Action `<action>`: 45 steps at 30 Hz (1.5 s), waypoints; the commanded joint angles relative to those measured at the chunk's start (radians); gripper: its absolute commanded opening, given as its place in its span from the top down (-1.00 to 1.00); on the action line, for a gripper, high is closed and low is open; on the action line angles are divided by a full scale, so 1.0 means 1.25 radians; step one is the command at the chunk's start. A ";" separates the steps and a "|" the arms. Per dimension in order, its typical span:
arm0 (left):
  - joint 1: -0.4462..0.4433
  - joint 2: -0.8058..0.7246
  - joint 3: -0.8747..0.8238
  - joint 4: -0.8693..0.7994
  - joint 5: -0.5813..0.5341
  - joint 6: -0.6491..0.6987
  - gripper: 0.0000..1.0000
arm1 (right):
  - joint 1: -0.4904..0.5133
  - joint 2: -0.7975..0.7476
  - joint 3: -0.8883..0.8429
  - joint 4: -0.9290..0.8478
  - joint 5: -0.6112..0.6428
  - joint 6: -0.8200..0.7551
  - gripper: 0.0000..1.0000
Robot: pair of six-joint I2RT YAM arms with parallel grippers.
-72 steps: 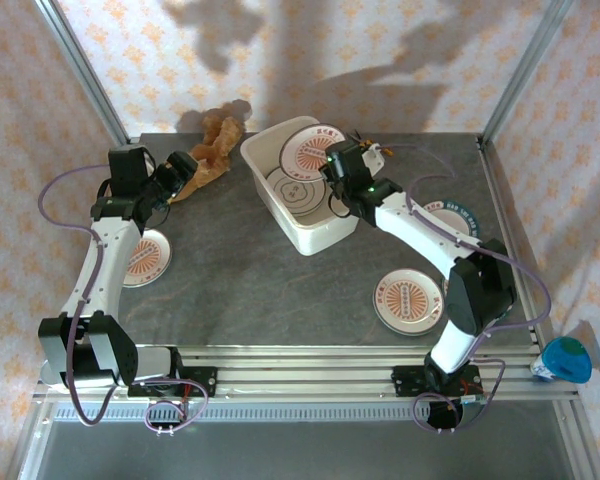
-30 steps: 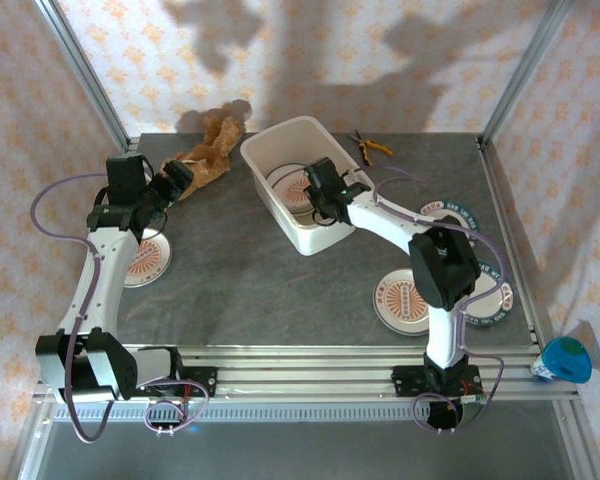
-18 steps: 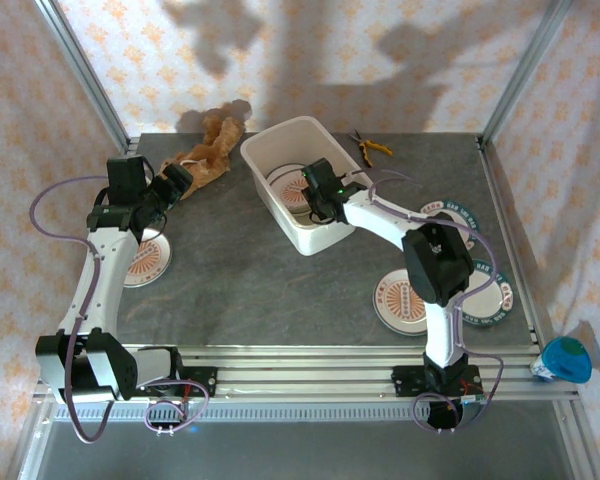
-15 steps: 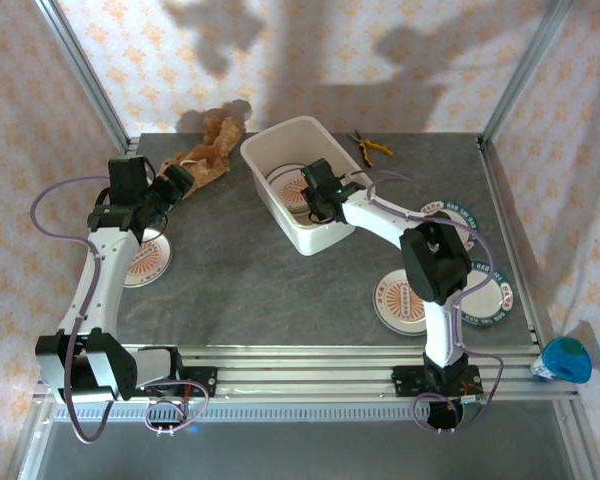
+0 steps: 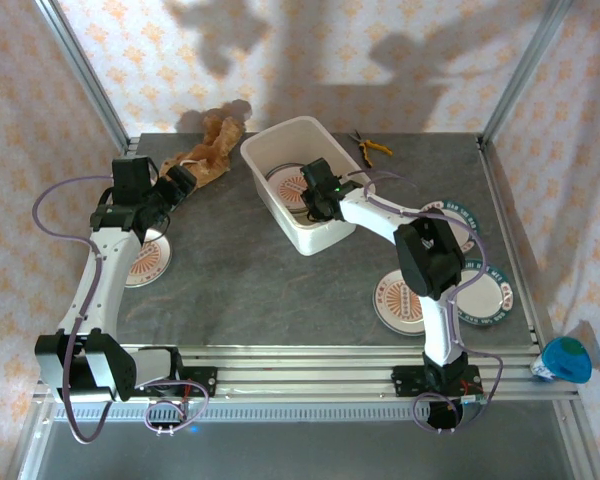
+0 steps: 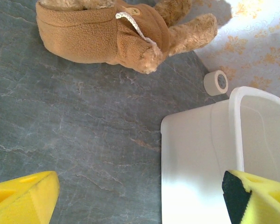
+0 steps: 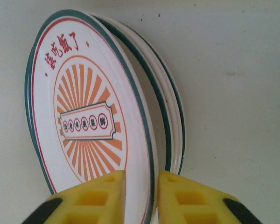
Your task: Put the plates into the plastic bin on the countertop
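Four plates we count on the bench (image 5: 250, 270) from above: one left plate (image 5: 145, 258) by the left edge, three right plates (image 5: 405, 298) toward the right edge; the right pincer (image 5: 312, 200) sits down inside the one plastic bin (image 5: 320, 238), far-centre. Left wrist: the left pincer (image 6: 140, 200) gapes wide near one plush toy (image 6: 102, 32). Right wrist: fingers (image 7: 91, 198) straddle one sunburst plate (image 7: 88, 121) overlapping two more rims (image 7: 170, 107); gripped or loosened, we cannot tell.

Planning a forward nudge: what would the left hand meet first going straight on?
Likely bare countertop between the stuffed toy and the plastic bin; one finger of the left hand may catch the bin wall first; depth unclear.
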 commanded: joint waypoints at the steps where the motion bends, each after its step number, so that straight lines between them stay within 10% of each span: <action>1: -0.011 -0.009 0.003 -0.021 -0.023 0.008 -0.82 | -0.003 -0.002 0.015 0.002 -0.002 -0.006 0.34; 10: -0.019 0.001 0.001 -0.008 -0.023 0.006 -0.83 | -0.008 -0.043 0.013 -0.038 0.038 -0.037 -0.50; 16: -0.021 0.004 -0.003 0.005 -0.018 0.006 -0.82 | -0.008 -0.104 -0.009 -0.044 0.077 -0.086 -0.72; 27: -0.020 -0.014 -0.015 -0.026 -0.035 0.058 -0.83 | -0.005 -0.238 -0.029 0.041 0.098 -0.355 -0.54; 45: 0.227 -0.140 -0.166 -0.150 0.027 0.038 -0.83 | 0.139 0.022 0.519 -0.223 -0.328 -0.794 -0.16</action>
